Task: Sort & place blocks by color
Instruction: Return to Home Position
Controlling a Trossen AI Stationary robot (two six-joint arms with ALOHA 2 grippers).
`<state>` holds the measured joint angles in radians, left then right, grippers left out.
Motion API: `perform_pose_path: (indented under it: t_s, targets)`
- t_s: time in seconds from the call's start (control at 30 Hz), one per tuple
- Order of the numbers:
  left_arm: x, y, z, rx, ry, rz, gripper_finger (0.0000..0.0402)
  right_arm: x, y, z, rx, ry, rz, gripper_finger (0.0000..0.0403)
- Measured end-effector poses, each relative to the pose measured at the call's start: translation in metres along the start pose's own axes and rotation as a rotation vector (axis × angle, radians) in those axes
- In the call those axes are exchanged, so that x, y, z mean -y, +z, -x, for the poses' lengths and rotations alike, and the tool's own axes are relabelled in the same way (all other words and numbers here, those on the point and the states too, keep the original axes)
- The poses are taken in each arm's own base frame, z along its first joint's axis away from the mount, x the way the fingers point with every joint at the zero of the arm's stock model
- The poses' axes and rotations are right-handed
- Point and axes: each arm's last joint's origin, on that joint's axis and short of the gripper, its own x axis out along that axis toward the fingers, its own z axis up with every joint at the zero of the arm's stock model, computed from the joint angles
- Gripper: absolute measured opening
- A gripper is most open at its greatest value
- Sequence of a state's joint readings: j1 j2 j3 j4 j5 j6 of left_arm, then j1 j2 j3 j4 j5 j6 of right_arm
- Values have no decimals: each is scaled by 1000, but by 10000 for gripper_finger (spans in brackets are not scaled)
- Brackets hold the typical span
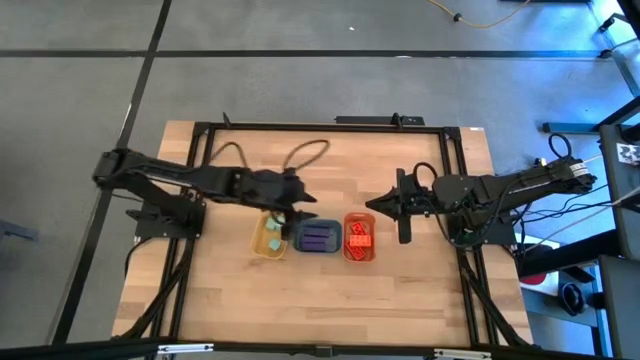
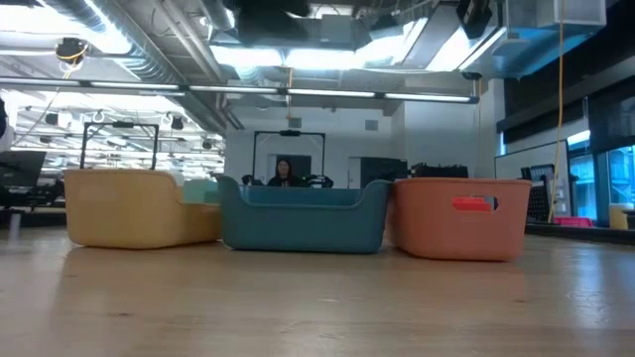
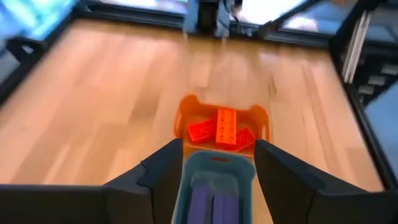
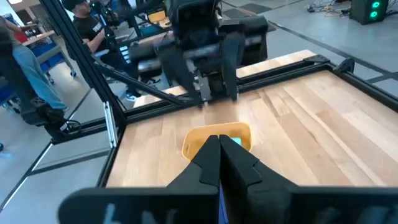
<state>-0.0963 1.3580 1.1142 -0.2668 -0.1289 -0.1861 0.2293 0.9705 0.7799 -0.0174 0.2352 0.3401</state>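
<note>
Three trays stand side by side mid-table: a yellow tray [image 1: 263, 243] with mint-green cubes [image 1: 271, 226], a blue tray [image 1: 319, 251] with purple bars [image 1: 319, 237], and an orange tray [image 1: 359, 256] with orange-red bricks [image 1: 359, 236]. My left gripper [image 1: 303, 212] hovers open and empty above the blue tray's far end; its wrist view shows the purple bars [image 3: 212, 200] between its fingers and the bricks [image 3: 225, 127] beyond. My right gripper [image 1: 372, 206] is shut and empty, just beyond the orange tray's far edge; its wrist view shows the yellow tray [image 4: 198, 140].
A black frame [image 1: 320, 128] runs around the table's edges. Bare wood lies in front of the trays [image 2: 317, 297] and behind them. In the low view a person [image 2: 284, 173] sits far off in the room.
</note>
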Motion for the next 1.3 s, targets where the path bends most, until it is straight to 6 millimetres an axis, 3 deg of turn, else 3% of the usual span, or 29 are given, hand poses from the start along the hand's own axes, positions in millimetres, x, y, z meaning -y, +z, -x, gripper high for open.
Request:
perform_pose_path:
  t_s: [0.43,0.67,0.73,0.97,1.3]
  targets:
    - [-11,-27,89,438,-52,133,115,0,-1,-1,-9,-3,-19,0]
    - [-20,-38,126,578,-74,162,31,0,-1,-1,-6,-2,-20,0]
    - [-21,-41,132,597,-82,165,9,0,-1,-1,-6,-2,-20,0]
    - [-26,-49,147,645,-93,172,1,0,-1,-1,-1,0,-21,0]
    - [-27,-54,148,645,-95,172,0,0,0,-1,3,1,-25,0]
